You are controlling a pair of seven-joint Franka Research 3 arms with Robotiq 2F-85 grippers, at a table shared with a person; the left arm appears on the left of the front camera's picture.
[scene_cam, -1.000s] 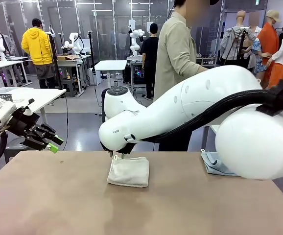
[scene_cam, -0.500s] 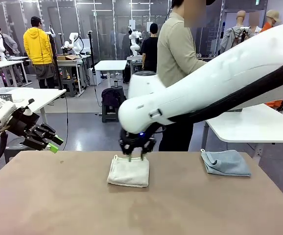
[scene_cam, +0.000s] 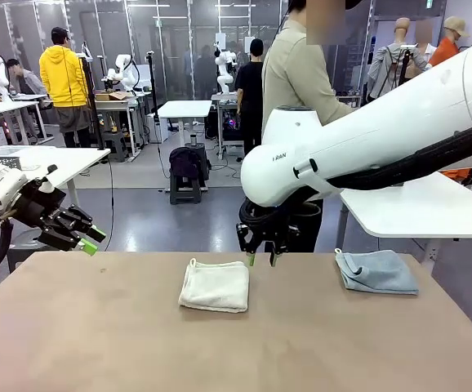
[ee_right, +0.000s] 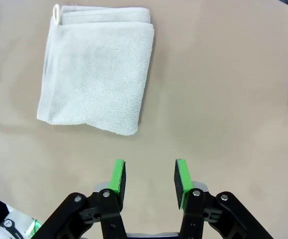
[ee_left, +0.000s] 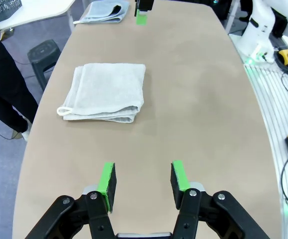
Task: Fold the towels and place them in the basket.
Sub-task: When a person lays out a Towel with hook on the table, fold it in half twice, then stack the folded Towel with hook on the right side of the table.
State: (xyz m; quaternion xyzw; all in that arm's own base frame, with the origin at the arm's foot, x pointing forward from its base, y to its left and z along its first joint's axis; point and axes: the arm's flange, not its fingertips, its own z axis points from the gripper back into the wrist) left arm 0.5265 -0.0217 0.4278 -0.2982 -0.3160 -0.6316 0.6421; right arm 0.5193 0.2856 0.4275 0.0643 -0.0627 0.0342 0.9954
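Cream towel [scene_cam: 214, 286] lies folded on table [scene_cam: 138, 343]; blue towel [scene_cam: 376, 271] well apart. Right gripper [scene_cam: 262, 258] hovers unclamped between them, left gripper [scene_cam: 89, 240] likewise spread. Arm lettering unreadable.

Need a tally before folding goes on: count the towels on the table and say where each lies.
2. A folded cream-white towel lies mid-table near the far edge; a grey-blue towel lies at the far right corner. No others show.
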